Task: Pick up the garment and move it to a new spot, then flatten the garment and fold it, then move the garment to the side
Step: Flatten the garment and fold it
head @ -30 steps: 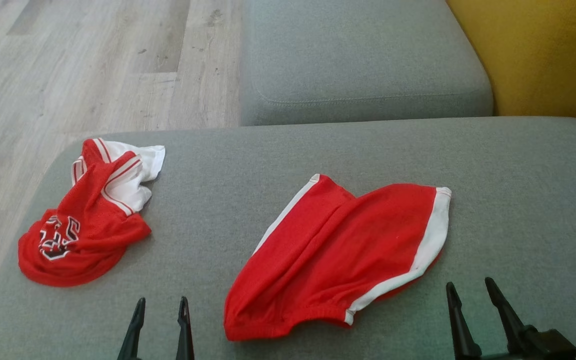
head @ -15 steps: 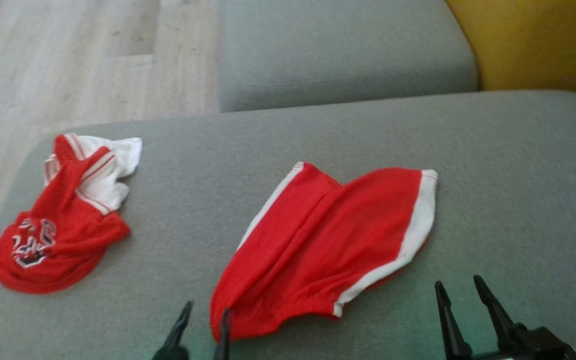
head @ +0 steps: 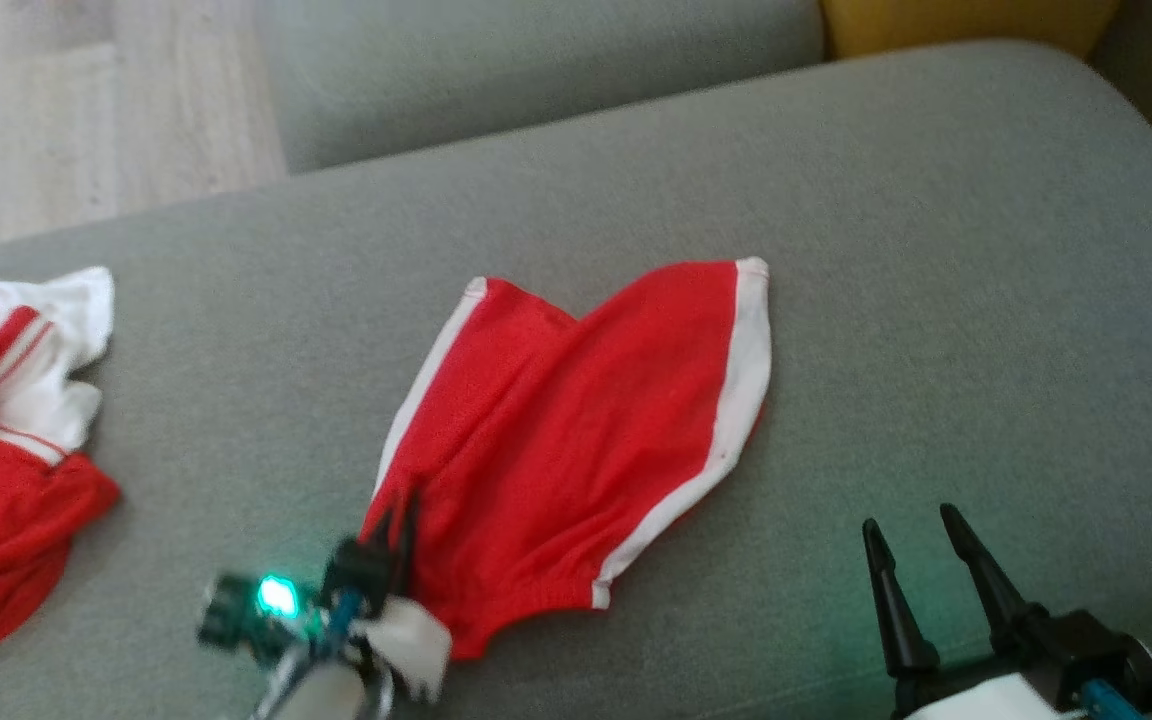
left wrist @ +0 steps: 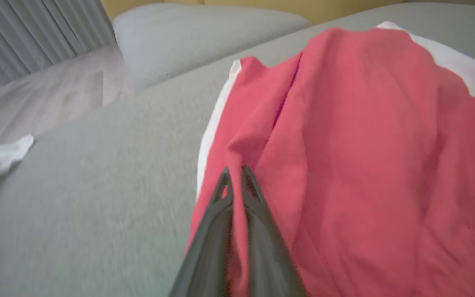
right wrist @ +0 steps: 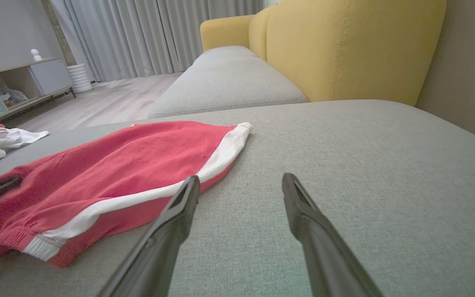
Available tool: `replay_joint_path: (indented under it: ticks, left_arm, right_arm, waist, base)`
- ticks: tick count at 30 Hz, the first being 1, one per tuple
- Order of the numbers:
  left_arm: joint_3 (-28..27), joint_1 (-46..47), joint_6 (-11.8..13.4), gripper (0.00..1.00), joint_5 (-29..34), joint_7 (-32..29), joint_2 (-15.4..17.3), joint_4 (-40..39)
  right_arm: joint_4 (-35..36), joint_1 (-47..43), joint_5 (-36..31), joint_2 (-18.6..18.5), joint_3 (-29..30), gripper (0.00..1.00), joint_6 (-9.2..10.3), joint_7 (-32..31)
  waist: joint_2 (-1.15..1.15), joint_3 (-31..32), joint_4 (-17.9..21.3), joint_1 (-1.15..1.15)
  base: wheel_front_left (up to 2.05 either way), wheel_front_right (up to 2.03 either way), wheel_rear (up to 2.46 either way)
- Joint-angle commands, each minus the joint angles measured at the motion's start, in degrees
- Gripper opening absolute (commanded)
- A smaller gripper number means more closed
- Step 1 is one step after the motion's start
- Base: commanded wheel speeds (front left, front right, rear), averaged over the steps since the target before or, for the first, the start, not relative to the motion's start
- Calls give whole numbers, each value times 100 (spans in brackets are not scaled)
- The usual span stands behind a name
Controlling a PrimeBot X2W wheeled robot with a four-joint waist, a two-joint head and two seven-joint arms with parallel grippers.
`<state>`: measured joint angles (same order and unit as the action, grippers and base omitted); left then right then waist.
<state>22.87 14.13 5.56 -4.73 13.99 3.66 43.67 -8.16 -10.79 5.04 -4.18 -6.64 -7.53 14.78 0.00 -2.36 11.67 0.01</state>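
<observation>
From the head view, the shorts [head: 576,430] lie mid-cushion [head: 936,250], waistband nearest the robot. Their long axis runs from near-left to far-right, and the leg openings point away. The left claw [head: 398,515] sits at the waistband's left corner, nearly closed on cloth. The right claw [head: 921,560] hangs spread and empty, off to the shorts' right. A jersey [head: 6,450] lies well apart on the left.

In the left wrist view, the left claw [left wrist: 234,175] pinches a thin raised ridge of the shorts [left wrist: 365,144]. That bite looks shallow, so a lift could let it slip out, or raise only one layer.

In the right wrist view, the right claw [right wrist: 239,181] gapes with nothing in it. With only one corner held, the shorts [right wrist: 118,165] would likely bunch.
</observation>
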Motion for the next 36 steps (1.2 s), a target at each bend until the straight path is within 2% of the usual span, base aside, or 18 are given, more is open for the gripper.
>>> replay_joint_path:
  ticks: [1,4,10,14,15,16,18,21,25,32,36]
  left_arm:
    - [-149,518,76,0,133,89,202,-225]
    - [-105,987,31,0,324,97,444,-562]
    - [31,2176,-259,0,691,99,1013,-815]
    - [53,2886,-291,0,795,100,1210,-889]
    - [57,2969,-301,18,785,100,1238,-877]
    - [67,3023,-285,100,790,100,1263,-854]
    - [53,3020,-274,100,746,100,1260,-790]
    - [-33,2778,-107,100,567,100,1148,-782]
    - [-15,2050,-13,100,302,100,871,-1250]
    - [375,713,-581,100,-258,100,287,-1602]
    - [434,408,-1022,100,-1019,54,26,-1366]
  right_arm:
    - [184,304,28,-71,-113,100,4,22]
    - [179,350,32,-62,-131,100,4,22]
    - [156,549,55,-102,-283,100,4,22]
    - [140,755,78,-98,-363,100,4,22]
    - [126,792,84,-89,-384,100,4,22]
    - [110,820,91,-80,-399,100,4,22]
    - [93,841,97,-70,-415,100,4,22]
    - [69,839,104,-29,-367,100,4,22]
    - [49,790,121,13,-289,100,4,22]
    - [4,752,179,30,-290,100,4,22]
    - [19,760,179,28,-312,100,4,22]
  waist:
    - [0,-216,180,-1]
    - [0,-339,184,-1]
    - [0,-615,160,-1]
    - [0,-868,119,-1]
    - [0,-907,99,-1]
    - [0,-940,76,-1]
    - [0,-951,53,-1]
    - [0,-938,-50,-1]
    - [0,-883,-262,-1]
    - [0,-776,-526,-1]
    - [0,-793,-584,-1]
  base:
    - [0,0,0]
    - [0,0,0]
    - [0,0,0]
    - [0,0,0]
    - [0,0,0]
    - [0,0,0]
    - [0,0,0]
    - [0,0,0]
    - [0,0,0]
    - [0,0,0]
    - [0,0,0]
